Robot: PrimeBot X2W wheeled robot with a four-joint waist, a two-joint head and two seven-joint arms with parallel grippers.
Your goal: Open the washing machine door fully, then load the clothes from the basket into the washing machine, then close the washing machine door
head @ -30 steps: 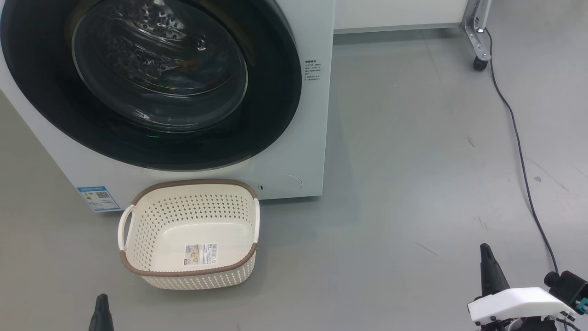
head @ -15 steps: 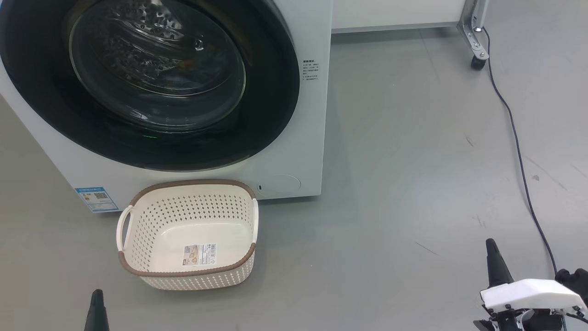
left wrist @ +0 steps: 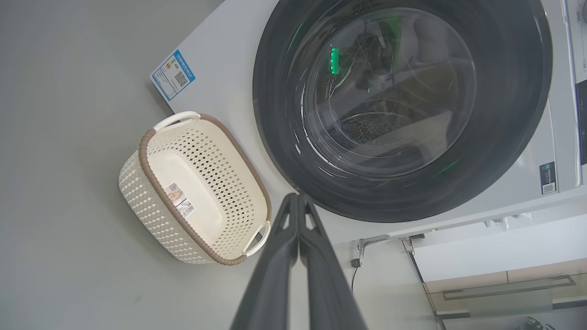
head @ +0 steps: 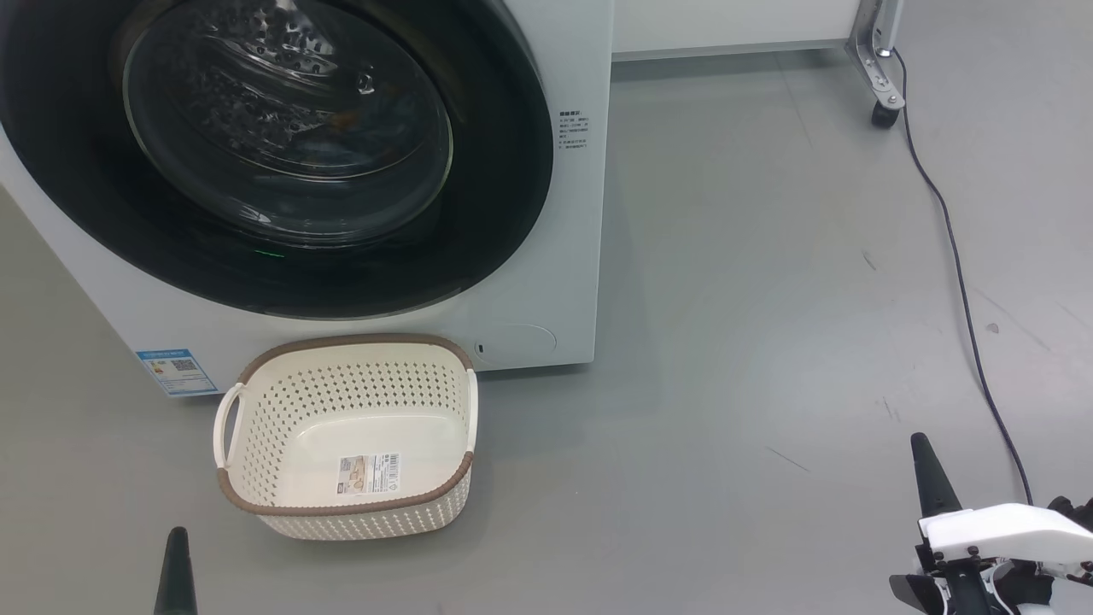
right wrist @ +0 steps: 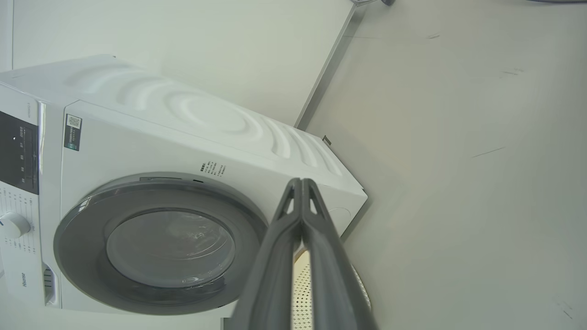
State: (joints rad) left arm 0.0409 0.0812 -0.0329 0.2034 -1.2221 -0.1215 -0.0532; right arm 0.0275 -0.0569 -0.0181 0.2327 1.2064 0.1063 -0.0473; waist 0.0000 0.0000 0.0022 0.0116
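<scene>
Before washing machine (head: 574, 256), left gripper (left wrist: 297, 197), right gripper (right wrist: 301, 182): fingers (left wrist: 277, 275) pressed together, seemingly empty.

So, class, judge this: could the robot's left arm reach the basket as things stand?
Probably yes: the left gripper, shut, sits near the basket with only bare floor between them. To grasp anything, it would need to open first.

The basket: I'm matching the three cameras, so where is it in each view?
Head view: basket lower left of centre, just below the washing machine door.
Left wrist view: basket left of centre, beside the door.
Right wrist view: a sliver of basket at bottom centre, behind the right gripper.
Shared landmark: the door's black rim.
</scene>
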